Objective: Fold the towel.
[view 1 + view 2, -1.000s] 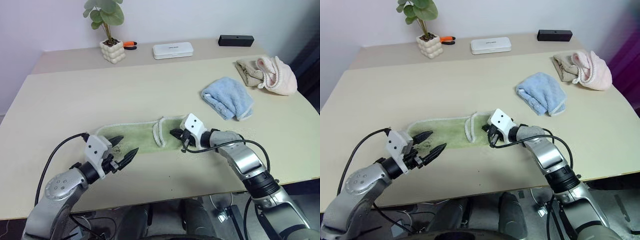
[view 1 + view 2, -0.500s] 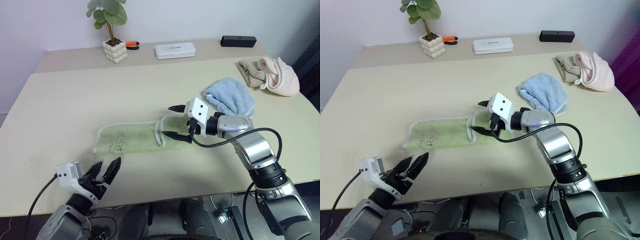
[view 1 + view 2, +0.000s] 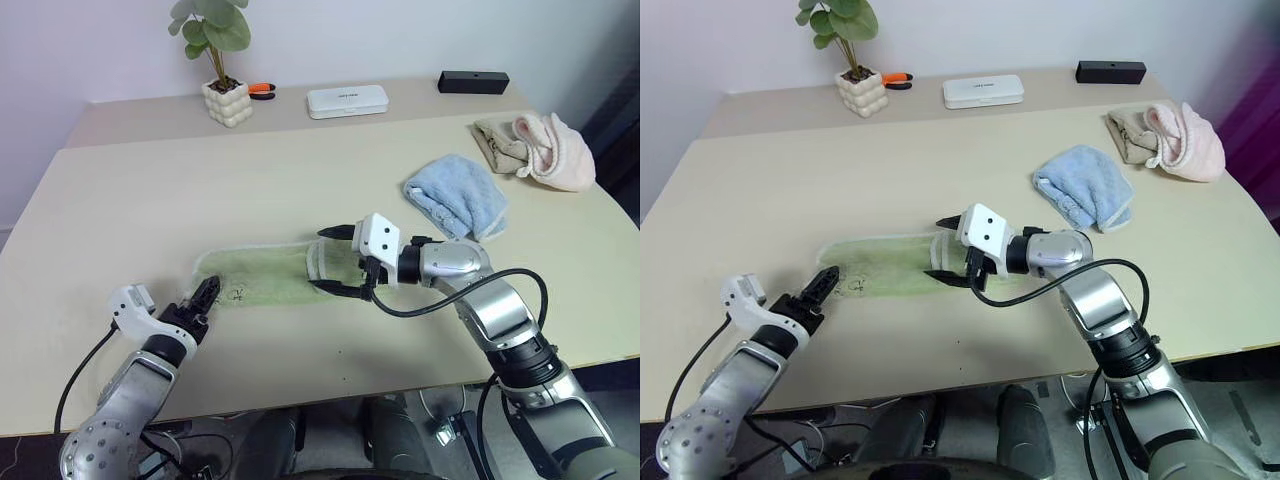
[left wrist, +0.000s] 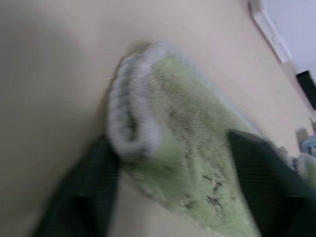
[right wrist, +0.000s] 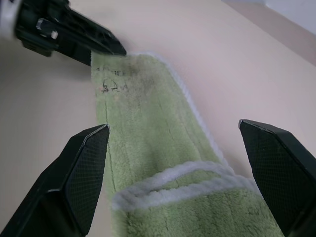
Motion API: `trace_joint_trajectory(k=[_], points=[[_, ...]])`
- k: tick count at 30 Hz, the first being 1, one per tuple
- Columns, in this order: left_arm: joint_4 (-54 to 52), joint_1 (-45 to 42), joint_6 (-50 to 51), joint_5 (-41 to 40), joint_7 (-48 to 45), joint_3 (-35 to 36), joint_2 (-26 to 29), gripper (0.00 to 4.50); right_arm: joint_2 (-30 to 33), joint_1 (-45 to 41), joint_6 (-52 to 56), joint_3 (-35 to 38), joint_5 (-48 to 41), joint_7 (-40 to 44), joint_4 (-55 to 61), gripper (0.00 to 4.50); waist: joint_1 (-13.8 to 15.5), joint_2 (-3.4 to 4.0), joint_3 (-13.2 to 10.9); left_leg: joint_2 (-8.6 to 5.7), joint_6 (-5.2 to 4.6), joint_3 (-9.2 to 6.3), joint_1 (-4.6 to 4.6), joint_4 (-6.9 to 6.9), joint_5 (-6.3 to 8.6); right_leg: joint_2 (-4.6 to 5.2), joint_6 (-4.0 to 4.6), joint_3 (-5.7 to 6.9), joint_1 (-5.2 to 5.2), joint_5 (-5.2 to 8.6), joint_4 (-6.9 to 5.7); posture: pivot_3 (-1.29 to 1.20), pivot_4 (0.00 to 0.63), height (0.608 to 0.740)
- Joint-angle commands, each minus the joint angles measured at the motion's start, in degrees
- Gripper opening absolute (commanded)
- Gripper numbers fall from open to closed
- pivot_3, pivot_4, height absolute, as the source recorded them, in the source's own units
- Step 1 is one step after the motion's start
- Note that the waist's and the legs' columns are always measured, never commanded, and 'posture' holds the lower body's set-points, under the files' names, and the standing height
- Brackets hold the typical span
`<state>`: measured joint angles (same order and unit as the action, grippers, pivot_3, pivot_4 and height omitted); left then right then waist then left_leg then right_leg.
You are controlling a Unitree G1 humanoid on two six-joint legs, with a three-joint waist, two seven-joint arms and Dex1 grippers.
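Towel (image 3: 265,276) flat at table (image 3: 150,200) front, right end folded over; dark script mark near left end, unreadable. Left gripper (image 3: 204,296) spread astride left corner. Right gripper (image 3: 335,262) wide apart above fold.

The towel (image 3: 265,277) lies on the table (image 3: 150,210) between the two pincers: the left gripper (image 3: 205,297) at its left end, the right gripper (image 3: 335,262) over its folded right end. Beyond the right gripper, further right, lies a second towel (image 3: 456,196); farther back right, bundled cloths (image 3: 535,147).
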<state>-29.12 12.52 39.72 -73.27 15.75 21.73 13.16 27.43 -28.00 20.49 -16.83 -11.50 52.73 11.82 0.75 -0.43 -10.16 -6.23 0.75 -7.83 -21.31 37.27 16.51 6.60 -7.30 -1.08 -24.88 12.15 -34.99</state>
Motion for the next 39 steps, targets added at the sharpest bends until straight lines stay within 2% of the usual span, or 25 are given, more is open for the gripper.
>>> trace_joint_trajectory(k=[1, 3, 4, 7, 10, 13, 16, 18, 22, 26, 28, 36, 39], points=[[-0.27, -0.72, -0.71, -2.0, 0.1, 1.22, 0.86, 1.24, -0.07, 0.86, 0.22, 0.14, -0.2, -0.58, 3.91, 4.32, 0.01, 0.0, 0.0, 0.0, 0.0, 0.0, 0.0, 0.0, 0.0, 0.0, 0.0, -0.01, 0.0, 0.0, 0.0, 0.0, 0.15, 0.74], [-0.12, -1.12, -2.5, -1.82, -0.68, 2.79, 1.19, 0.24, 0.11, 1.51, 0.84, 0.12, -0.17, -0.93, 5.01, 4.32, 0.02, 0.0, 0.0, 0.0, 0.0, 0.0, -0.01, -0.02, 0.0, 0.0, 0.0, 0.0, -0.01, 0.0, 0.0, 0.0, 0.15, 0.74], [-0.2, -1.3, -3.81, -1.07, -1.69, 4.1, 1.8, 0.1, 0.15, 1.71, 1.15, 0.18, -0.23, -1.11, 5.41, 4.32, 0.02, -0.01, 0.0, 0.0, 0.0, 0.0, -0.01, -0.01, 0.0, 0.0, 0.0, 0.0, -0.01, 0.0, 0.0, 0.0, 0.15, 0.74], [0.13, -2.14, -7.15, 1.94, -4.46, 8.96, 5.6, 0.1, 0.49, 2.15, 2.07, 0.48, -0.08, -1.6, 5.92, 4.32, -0.06, -0.01, 0.01, 0.03, 0.01, 0.0, 0.0, -0.02, 0.0, -0.04, 0.02, 0.0, -0.02, 0.01, -0.01, 0.0, 0.15, 0.74], [1.1, -3.27, -8.83, 1.29, -7.38, 13.78, 9.98, 0.1, 1.86, 2.15, 1.05, 0.23, 1.17, -1.11, 5.08, 4.32, -0.04, -0.01, 0.01, 0.04, 0.02, 0.01, 0.0, -0.05, 0.0, -0.05, 0.06, -0.02, -0.05, 0.03, 0.01, 0.0, 0.15, 0.74], [-0.42, -2.73, -7.56, 6.25, -15.03, 14.77, 19.3, 0.1, 2.06, 0.29, -0.17, 0.54, 2.06, -0.85, 1.91, 4.32, -0.03, -0.15, 0.01, 0.03, 0.02, 0.02, -0.03, -0.05, 0.0, -0.05, 0.05, -0.01, -0.06, 0.02, 0.01, 0.0, 0.15, 0.74], [-2.32, -2.62, -6.58, 8.29, -20.2, 12.35, 24.26, 0.1, 1.83, -0.61, -1.4, 0.33, 2.53, -0.44, 0.18, 4.32, -0.01, -0.13, 0.01, 0.01, 0.02, 0.04, -0.03, -0.05, -0.01, -0.03, 0.17, -0.03, -0.03, 0.09, 0.03, 0.0, 0.15, 0.74], [-2.91, -2.7, -6.56, 9.25, -22.09, 11.49, 25.18, 0.1, 1.73, -0.8, -1.87, 0.24, 2.71, -0.3, -0.32, 4.32, -0.09, -0.13, 0.01, 0.0, 0.01, 0.05, -0.02, -0.06, 0.0, -0.02, 0.14, -0.04, -0.02, 0.07, 0.04, 0.0, 0.15, 0.74], [-9.62, -8.97, -4.16, 18.16, -32.83, -6.45, 31.61, 0.1, 0.92, -0.76, -2.63, -0.46, 3.47, -0.62, -1.3, 4.32, 0.1, -0.17, -0.01, 0.02, 0.07, -0.04, -0.06, -0.1, -0.03, -0.05, 0.09, 0.05, -0.05, 0.02, 0.04, 0.0, 0.15, 0.74], [-6.33, -14.57, -4.46, 27.51, -38.72, -20.1, 31.26, 0.1, 0.98, 0.21, -2.57, -0.2, 4.39, -1.33, -0.95, 4.32, -0.6, -0.14, -0.01, 0.01, 0.06, 0.07, -0.01, -0.14, -0.03, -0.03, 0.04, -0.05, -0.06, -0.01, 0.03, 0.0, 0.15, 0.74], [-4.57, -16.5, -5.11, 30.48, -40.29, -23.13, 30.22, 0.1, 1.17, 0.58, -2.55, -0.04, 4.72, -1.6, -0.84, 4.32, -0.64, -0.13, -0.01, 0.05, 0.07, 0.06, 0.0, -0.22, -0.04, -0.08, 0.04, -0.04, -0.13, -0.02, -0.01, 0.0, 0.15, 0.74], [-0.37, -18.95, -3.75, 32.57, -44.75, -24.35, 25.97, 0.1, 2.11, 2.76, -1.76, 0.67, 5.34, -3.16, 1.22, 4.32, -1.22, -0.13, -0.01, 0.06, 0.08, 0.05, -0.11, -0.2, -0.04, -0.07, 0.07, -0.06, -0.26, -0.05, -0.04, 0.0, 0.15, 0.74], [-0.2, -18.63, -2.53, 29.08, -44.67, -20.21, 24.16, 0.92, 2.22, 2.96, -1.61, 0.69, 5.32, -3.3, 1.49, 4.32, -1.33, -0.14, -0.01, 0.07, 0.08, 0.04, -0.1, -0.2, -0.04, -0.08, 0.07, -0.05, -0.27, -0.05, -0.06, 0.0, 0.15, 0.74]])
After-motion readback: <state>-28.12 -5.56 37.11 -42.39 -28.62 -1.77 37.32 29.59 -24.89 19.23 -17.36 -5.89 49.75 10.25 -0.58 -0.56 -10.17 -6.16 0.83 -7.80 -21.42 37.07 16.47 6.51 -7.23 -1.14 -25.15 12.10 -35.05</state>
